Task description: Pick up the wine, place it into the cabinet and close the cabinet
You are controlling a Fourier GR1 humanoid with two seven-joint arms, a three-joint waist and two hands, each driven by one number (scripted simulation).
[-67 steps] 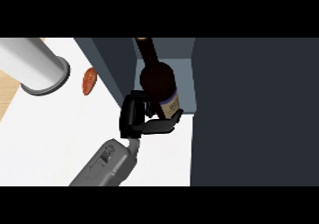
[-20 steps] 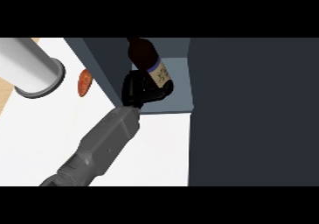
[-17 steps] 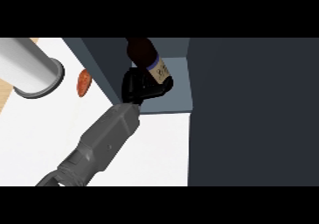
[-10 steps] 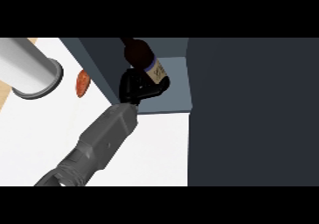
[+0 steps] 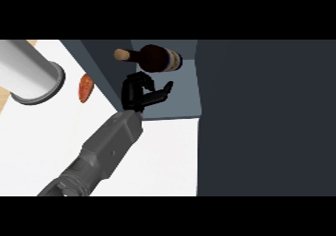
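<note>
The wine bottle (image 5: 160,57) is dark, with a pale cork end pointing left in the view. It is inside the grey-blue cabinet (image 5: 184,99) near the back. My left hand (image 5: 140,92) is just in front of the bottle, a small gap away, with fingers relaxed and thumb spread, holding nothing. Its grey forearm (image 5: 106,147) runs in from the lower left across the white counter. My right hand does not show.
A large dark cabinet panel (image 5: 265,115) fills the right side. At the left stands a pale grey cylinder (image 5: 31,73). A reddish-orange item (image 5: 84,88) lies beside the cabinet's left wall. The white counter (image 5: 163,156) stretches below the cabinet.
My left hand carried the bottle deeper into the cabinet and then let go. The hand has stayed in about the same place, and the bottle is now apart from it.
</note>
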